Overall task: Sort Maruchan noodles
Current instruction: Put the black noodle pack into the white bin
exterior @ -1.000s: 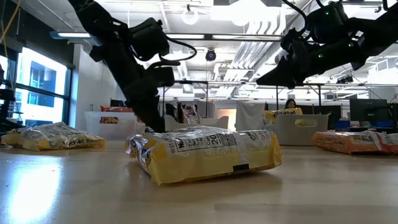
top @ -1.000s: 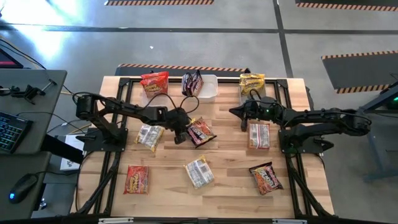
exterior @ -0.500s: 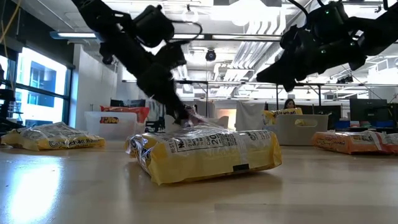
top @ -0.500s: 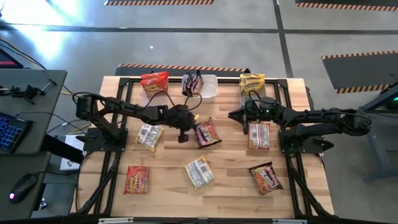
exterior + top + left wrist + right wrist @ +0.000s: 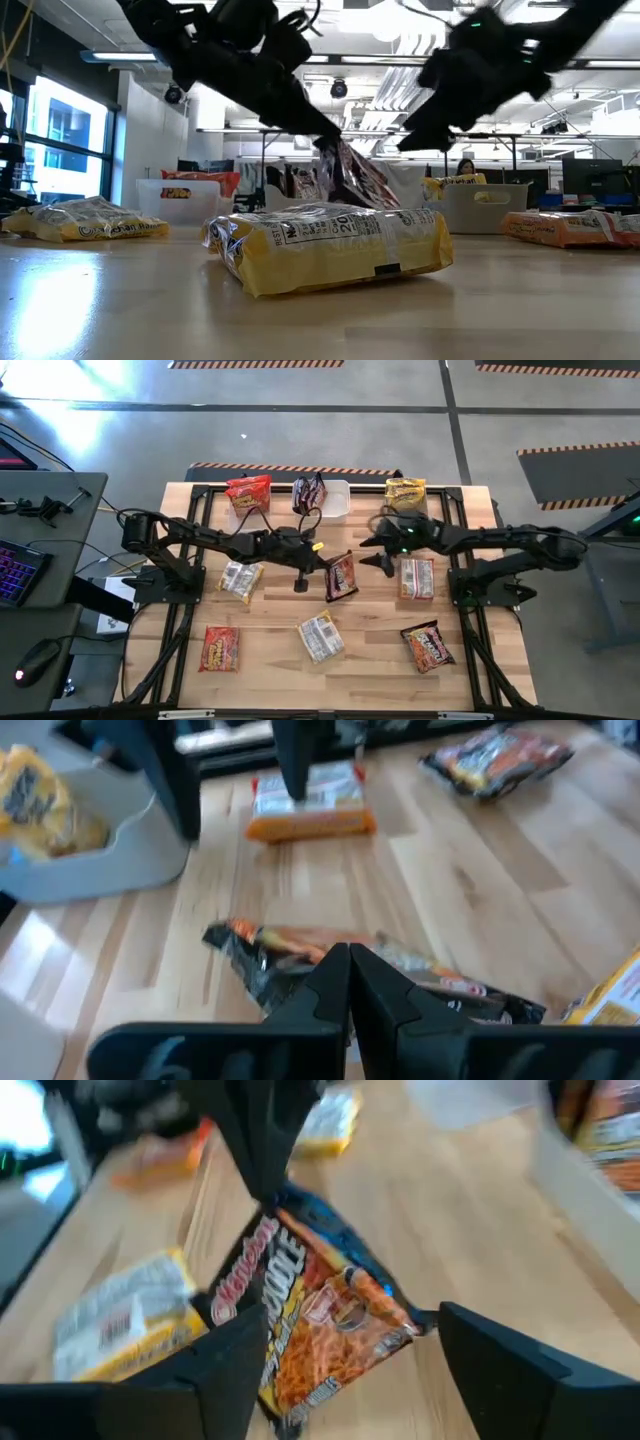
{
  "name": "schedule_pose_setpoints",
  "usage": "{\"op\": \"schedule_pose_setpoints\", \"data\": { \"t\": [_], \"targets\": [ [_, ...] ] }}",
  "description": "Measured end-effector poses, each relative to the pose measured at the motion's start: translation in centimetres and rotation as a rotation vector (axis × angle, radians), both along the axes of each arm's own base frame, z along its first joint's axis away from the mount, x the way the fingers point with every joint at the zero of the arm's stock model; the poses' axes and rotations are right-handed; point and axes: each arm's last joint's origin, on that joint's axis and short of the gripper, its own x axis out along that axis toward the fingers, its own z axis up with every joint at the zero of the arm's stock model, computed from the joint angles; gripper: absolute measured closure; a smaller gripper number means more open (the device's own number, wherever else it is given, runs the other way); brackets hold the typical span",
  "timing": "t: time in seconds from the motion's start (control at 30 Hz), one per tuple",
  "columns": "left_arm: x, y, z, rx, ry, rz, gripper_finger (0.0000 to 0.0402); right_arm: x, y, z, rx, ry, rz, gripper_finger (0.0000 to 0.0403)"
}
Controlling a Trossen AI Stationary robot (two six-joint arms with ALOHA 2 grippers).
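Left gripper (image 5: 322, 563) is clenched on the edge of a dark brown-maroon packet (image 5: 341, 576), lifting it off the bench (image 5: 370, 630) so it hangs tilted near the centre; the left wrist view shows the fingers (image 5: 330, 985) pressed together over the crinkled wrapper (image 5: 300, 955). Right gripper (image 5: 370, 551) hovers just at the packet's 2 o'clock with its fingers (image 5: 500, 1365) spread wide apart, gripping nothing, the packet (image 5: 320, 1315) showing between them.

Taking the high view's top edge as 12 o'clock and the bench centre as the dial's middle: nearest the front edge, a red-orange packet (image 5: 219, 648) lies at 8 o'clock, a yellow-tan packet (image 5: 320, 637) at 6 o'clock, and another red-orange packet (image 5: 428, 645) at 4 o'clock. Farther in, a second yellow-tan packet (image 5: 240, 578) lies at 9 o'clock and a pale orange-edged packet (image 5: 417, 578) at 3 o'clock. Along the far edge stand three pale tubs: the left one (image 5: 238, 516) holds a red-orange packet (image 5: 249, 491), the middle one (image 5: 335, 500) a dark packet (image 5: 309, 492), and the right one (image 5: 413, 510) a yellow packet (image 5: 405, 490).
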Motion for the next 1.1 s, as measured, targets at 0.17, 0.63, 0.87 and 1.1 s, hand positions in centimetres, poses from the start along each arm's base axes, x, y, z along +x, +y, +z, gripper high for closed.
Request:
{"op": "schedule_pose_setpoints", "data": {
  "t": [0.17, 0.63, 0.87, 1.1],
  "targets": [
    [0.1, -0.1, 0.2, -0.001, -0.024, -0.010, 0.0401, 3.8, -1.5, 1.1, -0.075, 0.117, 0.187, 0.0121],
    [-1.0, -0.3, -1.4, -0.206, 0.197, 0.149, 0.0394, 9.9, -4.0, -0.4, -0.077, 0.408, 0.501, 0.0129],
    [-3.3, -0.9, -4.4, -0.280, 0.347, 0.290, 0.0330, 8.6, -3.7, 0.8, -0.091, 0.406, 0.464, 0.0206],
    [-3.5, -0.8, -5.2, -0.229, 0.247, 0.264, 0.0246, 8.5, -3.6, 1.1, -0.077, 0.396, 0.442, 0.0226]
  ]
}}
